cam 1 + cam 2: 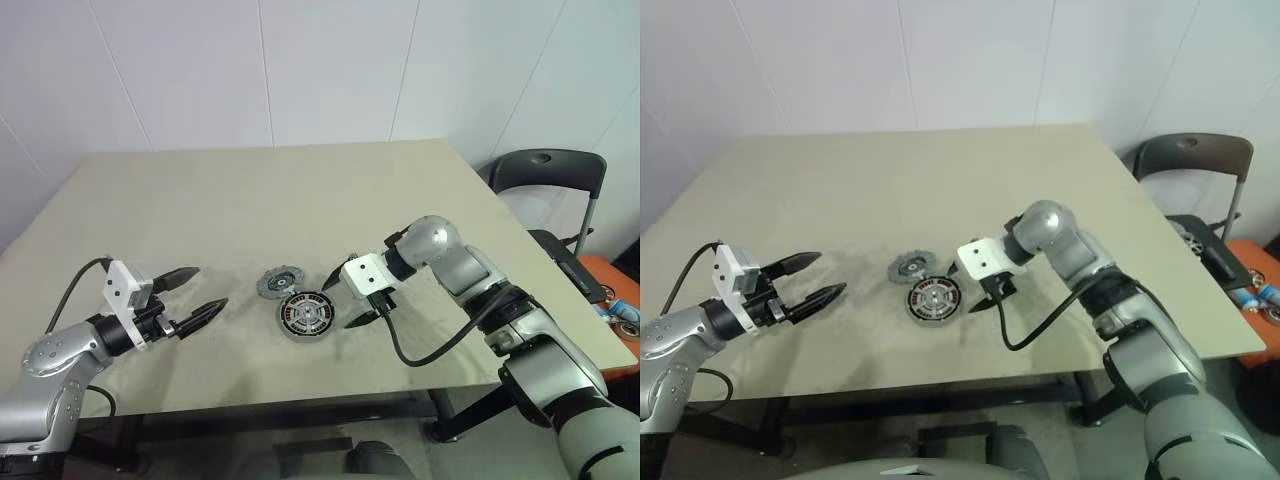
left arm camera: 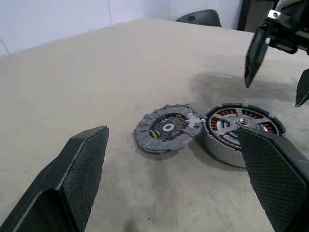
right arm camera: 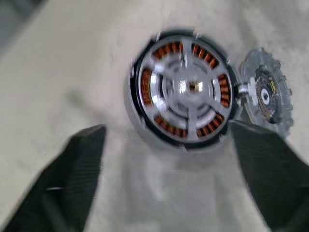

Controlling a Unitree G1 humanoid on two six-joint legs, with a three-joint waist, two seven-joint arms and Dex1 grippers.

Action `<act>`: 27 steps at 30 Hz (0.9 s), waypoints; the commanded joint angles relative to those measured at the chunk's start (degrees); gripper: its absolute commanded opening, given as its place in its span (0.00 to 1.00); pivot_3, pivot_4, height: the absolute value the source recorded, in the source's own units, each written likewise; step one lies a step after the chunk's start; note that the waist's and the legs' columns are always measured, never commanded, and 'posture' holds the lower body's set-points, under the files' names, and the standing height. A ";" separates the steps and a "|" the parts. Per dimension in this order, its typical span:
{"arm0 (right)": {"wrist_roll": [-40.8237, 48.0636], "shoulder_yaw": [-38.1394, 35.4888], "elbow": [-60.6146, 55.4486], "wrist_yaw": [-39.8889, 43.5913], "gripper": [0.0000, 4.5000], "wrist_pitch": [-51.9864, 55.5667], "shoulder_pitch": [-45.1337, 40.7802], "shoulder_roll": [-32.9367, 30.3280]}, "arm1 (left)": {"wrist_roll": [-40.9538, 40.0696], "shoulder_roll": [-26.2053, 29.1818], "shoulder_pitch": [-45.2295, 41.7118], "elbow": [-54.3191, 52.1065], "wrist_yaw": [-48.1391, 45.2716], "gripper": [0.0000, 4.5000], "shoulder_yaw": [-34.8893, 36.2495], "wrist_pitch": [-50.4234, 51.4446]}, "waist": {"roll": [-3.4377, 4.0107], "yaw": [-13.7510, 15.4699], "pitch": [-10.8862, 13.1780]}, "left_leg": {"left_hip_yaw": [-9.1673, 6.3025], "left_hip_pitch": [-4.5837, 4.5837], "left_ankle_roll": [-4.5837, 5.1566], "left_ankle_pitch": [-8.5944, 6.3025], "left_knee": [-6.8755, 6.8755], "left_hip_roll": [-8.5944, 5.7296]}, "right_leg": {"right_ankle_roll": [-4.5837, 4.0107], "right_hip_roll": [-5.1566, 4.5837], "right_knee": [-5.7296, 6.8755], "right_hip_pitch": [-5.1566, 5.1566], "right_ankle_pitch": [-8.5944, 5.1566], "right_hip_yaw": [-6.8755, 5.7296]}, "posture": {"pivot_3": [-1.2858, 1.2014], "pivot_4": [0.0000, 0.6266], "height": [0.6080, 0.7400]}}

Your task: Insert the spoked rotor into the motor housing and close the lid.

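A beige table (image 1: 300,190) stands against a white panelled wall, with a dark chair (image 1: 548,175) at its far right corner. Near the front edge lies the motor housing (image 1: 305,317), the spoked rotor (image 3: 189,88) seated inside it over the copper windings. The grey scalloped lid (image 1: 279,282) lies tilted on the table, its near edge raised, at about eleven o'clock from the housing, touching its rim. The right gripper (image 1: 346,298) hangs just beside the housing at three o'clock, fingers spread and empty. The left gripper (image 1: 200,293) hovers well apart at nine o'clock, fingers spread and empty.
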 commanded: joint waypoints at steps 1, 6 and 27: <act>-4.94 2.22 5.20 -1.62 0.99 -11.79 -4.24 0.76 | -0.48 0.15 0.18 -1.17 -0.45 1.00 1.88 -0.95 | 0.00 -0.03 0.00 | 0.00 0.00 0.00 0.00 0.00 0.00 | -0.01 -0.02 0.00 0.00 0.00 0.00 | 0.52 0.00 1.00; -7.60 4.60 10.89 -1.08 0.99 -21.80 -7.28 1.91 | -0.24 0.24 0.78 -1.68 -0.52 1.00 1.73 -0.98 | 0.01 -0.15 0.00 | 0.00 -0.01 0.00 0.00 -0.01 -0.01 | -0.04 -0.09 0.00 -0.01 0.02 0.03 | 0.52 0.00 1.00; -12.01 5.73 15.06 -4.24 0.52 -21.34 -6.37 7.37 | 1.24 -0.50 0.91 -2.34 0.40 1.00 0.10 -1.32 | 0.01 -1.38 0.00 | 0.01 0.20 -0.05 0.03 0.01 -0.14 | -0.10 -0.34 0.39 0.01 0.01 -0.04 | 0.52 0.00 1.00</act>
